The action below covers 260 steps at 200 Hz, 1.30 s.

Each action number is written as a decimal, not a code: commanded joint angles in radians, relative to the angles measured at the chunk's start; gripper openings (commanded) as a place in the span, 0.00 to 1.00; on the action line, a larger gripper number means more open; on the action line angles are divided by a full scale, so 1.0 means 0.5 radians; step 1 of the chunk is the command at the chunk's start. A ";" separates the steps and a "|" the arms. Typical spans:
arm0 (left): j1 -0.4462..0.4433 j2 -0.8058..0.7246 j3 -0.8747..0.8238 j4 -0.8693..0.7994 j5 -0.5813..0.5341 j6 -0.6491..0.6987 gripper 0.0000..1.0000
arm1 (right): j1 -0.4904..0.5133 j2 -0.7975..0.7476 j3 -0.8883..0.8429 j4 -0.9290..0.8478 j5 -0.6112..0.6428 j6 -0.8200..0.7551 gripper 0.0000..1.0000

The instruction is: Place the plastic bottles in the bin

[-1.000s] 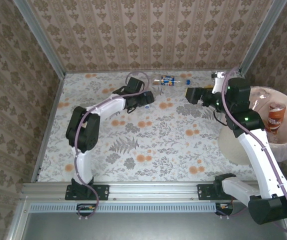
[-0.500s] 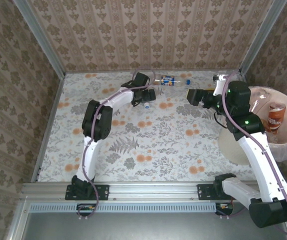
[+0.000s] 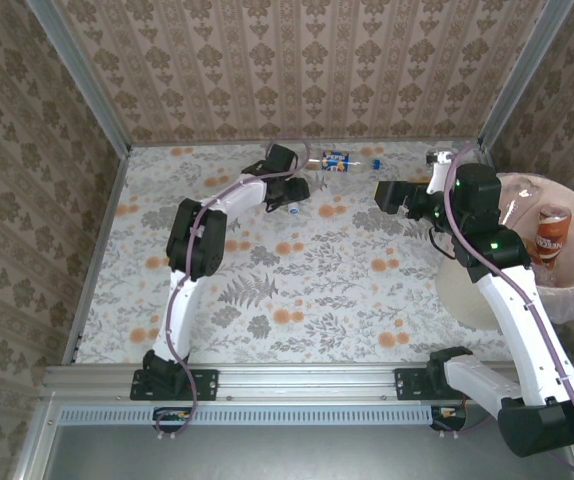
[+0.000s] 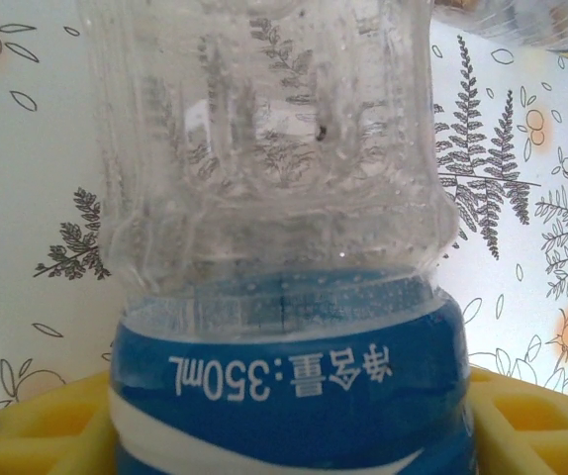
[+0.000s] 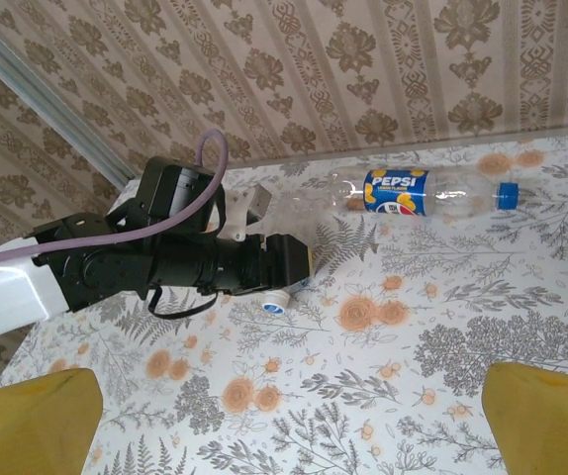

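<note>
Left gripper straddles blue-labelled bottle, seemingly pinching it.

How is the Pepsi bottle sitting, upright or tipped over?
Tipped over. The Pepsi bottle lies lengthwise on the table, its blue cap pointing sideways, not up.

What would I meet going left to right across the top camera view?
First the left pincer around a blue-label bottle → Pepsi bottle lying by the back wall → right pincer, open → bin with an orange-label bottle inside.
</note>
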 commanded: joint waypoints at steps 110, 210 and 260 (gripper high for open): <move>-0.159 -0.948 -0.985 0.432 -0.097 0.291 0.00 | 0.035 -0.034 -0.158 0.091 -0.018 0.134 1.00; -0.422 -1.501 -1.417 0.914 0.354 0.561 0.00 | 0.088 0.034 -0.234 0.334 -0.233 0.282 1.00; -0.436 -1.561 -1.369 0.962 0.811 0.587 0.00 | 0.096 0.074 -0.286 0.567 -0.396 0.422 1.00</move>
